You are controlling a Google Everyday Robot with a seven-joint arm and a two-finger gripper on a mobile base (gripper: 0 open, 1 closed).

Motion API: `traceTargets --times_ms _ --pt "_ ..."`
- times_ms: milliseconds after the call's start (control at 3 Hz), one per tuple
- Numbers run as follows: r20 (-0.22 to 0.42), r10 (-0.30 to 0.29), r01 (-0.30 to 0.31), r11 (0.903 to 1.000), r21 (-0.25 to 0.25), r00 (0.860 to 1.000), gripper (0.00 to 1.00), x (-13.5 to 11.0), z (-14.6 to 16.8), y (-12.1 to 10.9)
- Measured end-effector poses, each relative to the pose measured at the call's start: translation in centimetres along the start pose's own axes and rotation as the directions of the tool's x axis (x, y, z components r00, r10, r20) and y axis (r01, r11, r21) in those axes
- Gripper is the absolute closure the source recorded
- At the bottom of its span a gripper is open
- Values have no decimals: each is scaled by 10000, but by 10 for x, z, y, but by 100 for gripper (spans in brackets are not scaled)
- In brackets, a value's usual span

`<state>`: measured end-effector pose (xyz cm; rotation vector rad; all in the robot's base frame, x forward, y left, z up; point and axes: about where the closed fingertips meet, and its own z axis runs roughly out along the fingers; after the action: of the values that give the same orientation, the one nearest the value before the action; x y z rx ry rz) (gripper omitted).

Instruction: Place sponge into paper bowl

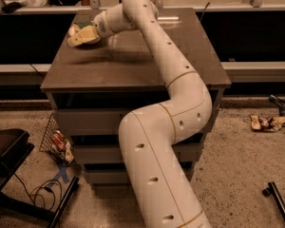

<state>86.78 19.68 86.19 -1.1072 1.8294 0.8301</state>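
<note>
Cream paper bowl [79, 38] on the table's [133, 68] far-left corner, my gripper [87, 32] right at it.
Arm [180, 80] stretched across the brown top. Open or closed: can't tell. Sponge: can't separate it from bowl and gripper; a green patch [83, 23] shows just behind them.

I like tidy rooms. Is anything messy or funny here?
Yes. Crumpled wrappers lie on the floor right of the table, and a wire basket sits tilted by its left side. The hand is at the paper bowl on the table's far left corner.
</note>
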Motion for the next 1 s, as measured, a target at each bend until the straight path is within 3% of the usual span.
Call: traceTargets --times_ms 333,667,1000 --pt "-16 -595 595 9962 636 9982 0 -40 -33 6" --pt "392 -1143 1060 9792 1728 9927 0 -88 -83 2" --pt "743 -1144 817 9336 3490 9906 0 -118 -144 -29"
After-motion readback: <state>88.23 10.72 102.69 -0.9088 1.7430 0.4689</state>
